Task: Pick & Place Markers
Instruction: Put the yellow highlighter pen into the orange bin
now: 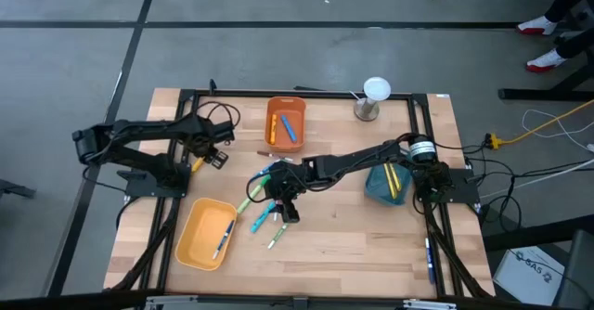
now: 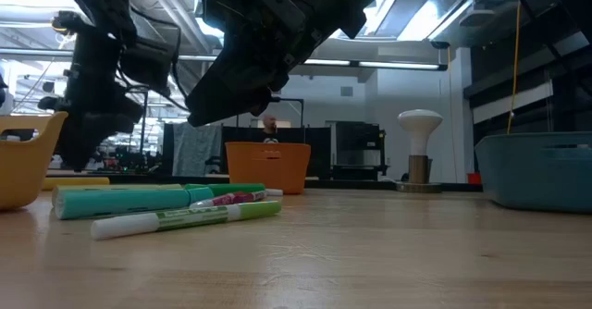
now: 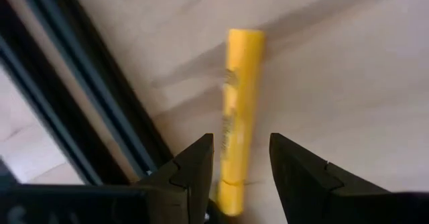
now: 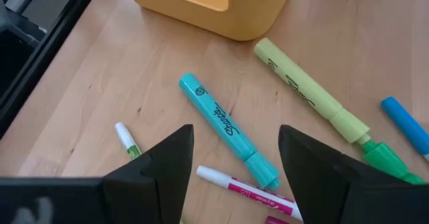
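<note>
Here the left gripper (image 3: 241, 167) hangs with its jaws apart around a yellow cylindrical marker (image 3: 238, 110) by the table's left rail, not clamped. The right gripper (image 4: 234, 163) hovers spread over loose markers mid-table: a teal highlighter (image 4: 224, 127), a lime-green highlighter (image 4: 305, 90) and a pink-banded white marker (image 4: 244, 187). The yellow plastic bin (image 4: 221, 9) sits just beyond them.

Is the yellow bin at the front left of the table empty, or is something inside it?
Not empty. The high view shows one marker lying inside the yellow bin; its colour looks dark blue and white.
</note>
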Controlling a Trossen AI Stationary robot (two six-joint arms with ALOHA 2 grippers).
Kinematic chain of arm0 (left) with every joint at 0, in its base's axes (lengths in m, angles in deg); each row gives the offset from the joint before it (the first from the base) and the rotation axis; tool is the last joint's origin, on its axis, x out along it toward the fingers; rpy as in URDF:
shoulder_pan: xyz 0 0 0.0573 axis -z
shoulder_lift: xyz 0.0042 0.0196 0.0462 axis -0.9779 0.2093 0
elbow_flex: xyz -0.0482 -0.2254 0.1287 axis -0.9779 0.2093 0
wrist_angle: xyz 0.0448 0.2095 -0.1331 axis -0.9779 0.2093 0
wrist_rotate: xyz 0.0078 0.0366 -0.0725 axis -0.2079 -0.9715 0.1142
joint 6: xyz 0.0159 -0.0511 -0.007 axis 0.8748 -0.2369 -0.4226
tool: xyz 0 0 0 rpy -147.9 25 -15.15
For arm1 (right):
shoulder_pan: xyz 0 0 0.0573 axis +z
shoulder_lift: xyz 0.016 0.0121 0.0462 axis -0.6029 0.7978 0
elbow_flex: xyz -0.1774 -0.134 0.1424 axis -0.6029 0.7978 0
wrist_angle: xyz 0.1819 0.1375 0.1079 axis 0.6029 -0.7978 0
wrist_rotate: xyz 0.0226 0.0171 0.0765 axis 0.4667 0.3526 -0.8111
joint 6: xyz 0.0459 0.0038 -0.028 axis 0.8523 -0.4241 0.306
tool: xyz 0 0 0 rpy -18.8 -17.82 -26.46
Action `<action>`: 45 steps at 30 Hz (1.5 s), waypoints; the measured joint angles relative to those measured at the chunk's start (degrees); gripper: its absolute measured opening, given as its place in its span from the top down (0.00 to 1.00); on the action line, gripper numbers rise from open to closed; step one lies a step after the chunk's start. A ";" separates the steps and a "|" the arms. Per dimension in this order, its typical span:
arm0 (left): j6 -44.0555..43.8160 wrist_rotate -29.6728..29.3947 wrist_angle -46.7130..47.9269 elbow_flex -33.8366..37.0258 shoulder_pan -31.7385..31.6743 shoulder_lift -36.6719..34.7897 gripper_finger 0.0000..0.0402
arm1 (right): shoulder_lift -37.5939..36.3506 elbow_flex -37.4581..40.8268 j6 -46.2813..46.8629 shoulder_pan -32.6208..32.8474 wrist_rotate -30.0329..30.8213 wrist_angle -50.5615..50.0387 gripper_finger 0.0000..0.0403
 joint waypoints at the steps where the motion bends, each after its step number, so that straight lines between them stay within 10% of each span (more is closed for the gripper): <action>1: 0.03 -0.69 -0.48 0.00 -0.74 0.85 0.65 | 0.00 0.00 -0.07 0.00 0.00 0.00 0.46; 21: 10.57 3.56 -8.90 -0.41 -5.49 12.98 0.65 | 0.00 -0.02 0.12 -0.07 0.00 0.46 0.46; 45: -1.69 -4.20 -2.43 0.24 -9.39 -2.44 0.65 | 0.00 -0.02 -0.16 -0.07 0.00 1.75 0.46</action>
